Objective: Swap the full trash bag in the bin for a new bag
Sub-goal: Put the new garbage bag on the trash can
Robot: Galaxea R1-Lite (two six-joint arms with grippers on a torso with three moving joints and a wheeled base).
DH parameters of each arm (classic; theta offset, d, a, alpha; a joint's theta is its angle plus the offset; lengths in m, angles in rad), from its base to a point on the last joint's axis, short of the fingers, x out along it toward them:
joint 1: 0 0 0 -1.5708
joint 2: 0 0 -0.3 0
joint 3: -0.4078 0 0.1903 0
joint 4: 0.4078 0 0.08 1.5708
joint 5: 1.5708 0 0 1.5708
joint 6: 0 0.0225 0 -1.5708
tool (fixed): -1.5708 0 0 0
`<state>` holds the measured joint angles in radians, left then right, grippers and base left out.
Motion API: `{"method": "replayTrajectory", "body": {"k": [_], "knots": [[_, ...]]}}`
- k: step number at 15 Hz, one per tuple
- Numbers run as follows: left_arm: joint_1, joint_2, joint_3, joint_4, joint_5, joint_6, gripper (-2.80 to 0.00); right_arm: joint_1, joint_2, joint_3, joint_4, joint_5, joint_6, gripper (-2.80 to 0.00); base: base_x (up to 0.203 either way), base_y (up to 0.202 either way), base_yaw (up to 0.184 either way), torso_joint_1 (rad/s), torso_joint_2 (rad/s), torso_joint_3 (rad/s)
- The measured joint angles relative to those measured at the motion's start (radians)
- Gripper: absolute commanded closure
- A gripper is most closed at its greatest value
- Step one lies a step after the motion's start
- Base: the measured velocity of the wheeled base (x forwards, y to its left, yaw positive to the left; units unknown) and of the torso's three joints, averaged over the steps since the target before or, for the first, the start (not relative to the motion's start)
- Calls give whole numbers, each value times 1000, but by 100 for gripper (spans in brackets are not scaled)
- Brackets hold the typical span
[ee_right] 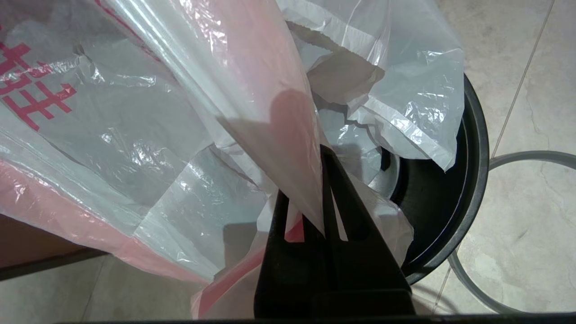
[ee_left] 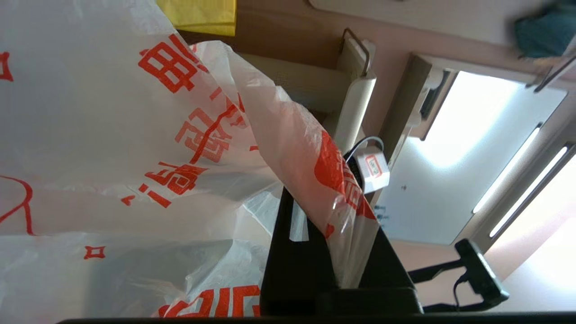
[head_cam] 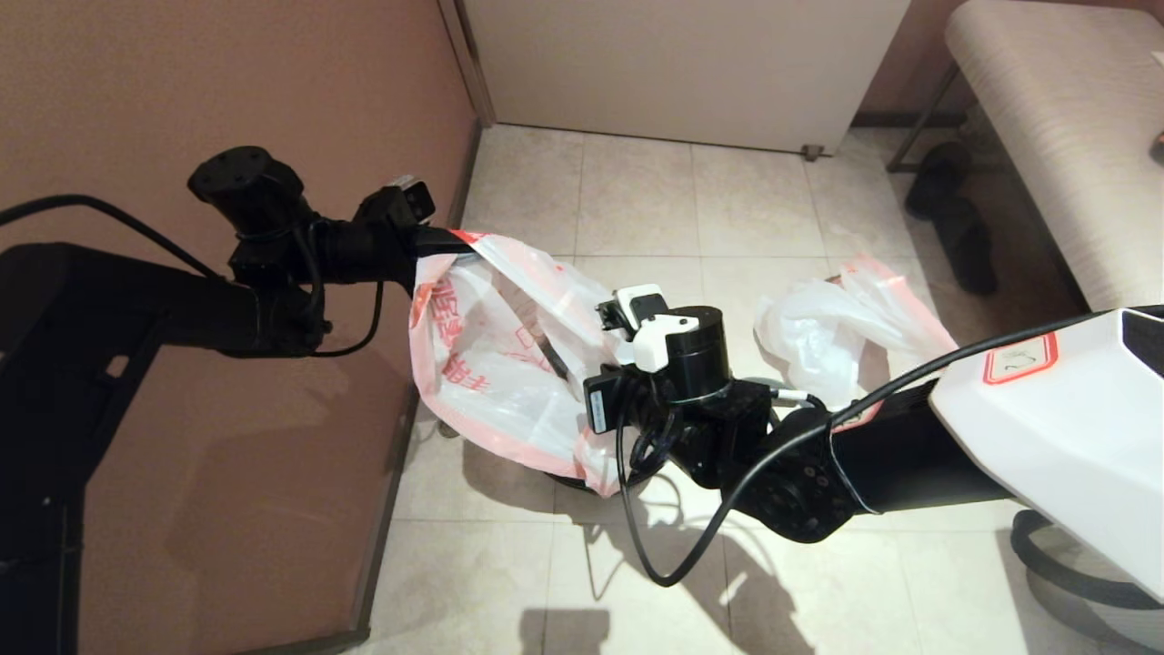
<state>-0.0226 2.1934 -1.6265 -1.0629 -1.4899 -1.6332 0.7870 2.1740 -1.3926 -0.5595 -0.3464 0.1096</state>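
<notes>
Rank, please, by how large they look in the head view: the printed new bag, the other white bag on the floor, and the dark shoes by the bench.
1. The new bag, held stretched between the shut left gripper and right gripper, though it hangs nearer the camera.
2. The full trash bag.
3. The dark shoes, smallest and farthest.

Bin (ee_right: 472, 180) mostly hidden under new bag (ee_right: 135, 135)

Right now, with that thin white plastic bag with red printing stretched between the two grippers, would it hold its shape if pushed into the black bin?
Probably not. The thin white plastic bag with red printing sags and crumples between its pinched edges, so it looks floppy. Translucent and seemingly empty, it is likely very light. Its glossy film may slip.
</notes>
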Motion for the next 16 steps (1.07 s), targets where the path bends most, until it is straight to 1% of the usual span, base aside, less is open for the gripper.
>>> {"method": "replayTrajectory", "body": {"k": [2,5,7,9,10,12,14,16], "knots": [[3,-5,-10,41,18,0,0,0,2,-1,0,0,0,0,0,0,0,0,0,0],[5,-5,-24,65,22,0,0,-1,4,-1,1,-1,6,0,0,0,0,0,0,0],[6,-2,-49,146,37,0,0,-1,4,-1,1,-1,13,0,0,0,0,0,0,0],[6,7,-101,282,79,0,0,-1,4,-1,1,-1,13,0,0,0,0,0,0,0],[6,11,-114,323,89,0,0,-2,4,-1,2,-1,14,0,0,0,0,0,0,0],[6,17,-124,328,100,9,0,-2,6,-1,2,-1,14,0,0,0,0,0,0,0],[5,26,-128,325,102,61,0,-2,10,0,3,-2,15,0,0,0,0,0,0,0],[0,44,-138,325,102,75,0,-4,15,0,3,-2,16,0,0,0,0,0,0,0]]}}
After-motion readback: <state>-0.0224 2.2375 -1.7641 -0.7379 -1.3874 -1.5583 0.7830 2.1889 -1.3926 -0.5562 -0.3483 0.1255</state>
